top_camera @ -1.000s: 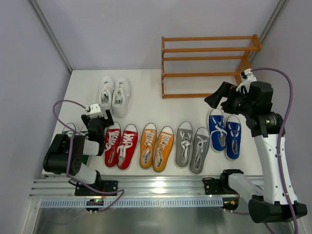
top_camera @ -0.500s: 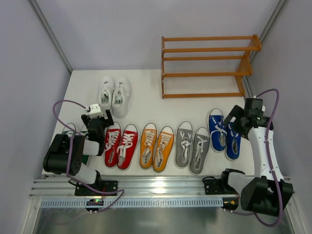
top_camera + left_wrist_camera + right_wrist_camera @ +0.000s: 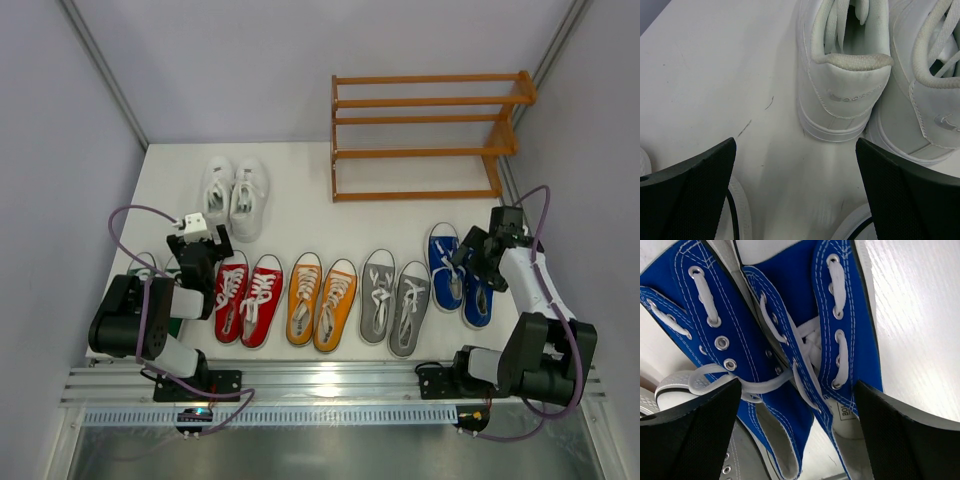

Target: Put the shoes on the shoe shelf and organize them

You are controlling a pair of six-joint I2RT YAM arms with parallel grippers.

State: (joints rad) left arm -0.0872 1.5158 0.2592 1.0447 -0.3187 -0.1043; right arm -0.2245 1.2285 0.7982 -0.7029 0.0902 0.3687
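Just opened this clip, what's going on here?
No shoe is on the shoe shelf yet. The right hand hovers open over the blue pair, apparently about to grasp both. The left hand, also open, is low behind the heels of the white pair. The red pair, orange pair and grey pair lie in a row, untouched.
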